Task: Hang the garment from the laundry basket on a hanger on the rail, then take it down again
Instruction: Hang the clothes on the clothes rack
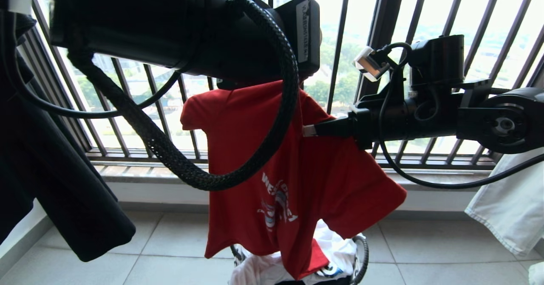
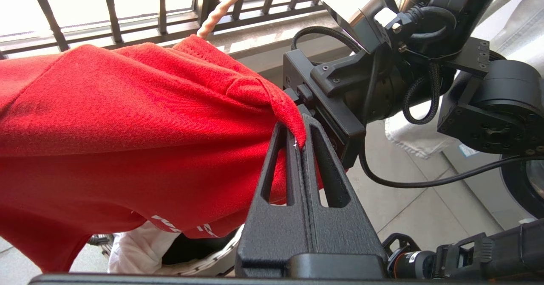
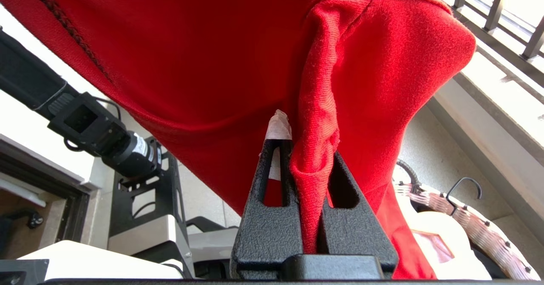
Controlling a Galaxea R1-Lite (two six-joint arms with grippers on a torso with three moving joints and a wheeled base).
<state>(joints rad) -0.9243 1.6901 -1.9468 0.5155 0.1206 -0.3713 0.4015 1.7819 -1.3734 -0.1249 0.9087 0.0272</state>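
Note:
The red garment (image 1: 297, 170) hangs in the air above the laundry basket (image 1: 362, 251), with both grippers holding it. My left gripper (image 2: 297, 128) is shut on a fold of the garment's (image 2: 127, 119) upper edge; in the head view that gripper is hidden behind its own arm. My right gripper (image 1: 308, 130) reaches in from the right and is shut on a bunched fold of the garment (image 3: 314, 170). A thin cream twisted rod (image 2: 221, 9), apparently the hanger's stem, rises by the collar. The rail is out of view.
A black garment (image 1: 63, 183) hangs at the left and a pale one (image 1: 510, 200) at the right. The black window railing (image 1: 382, 43) stands behind the shirt. White clothes (image 1: 263, 270) fill the basket on the tiled floor.

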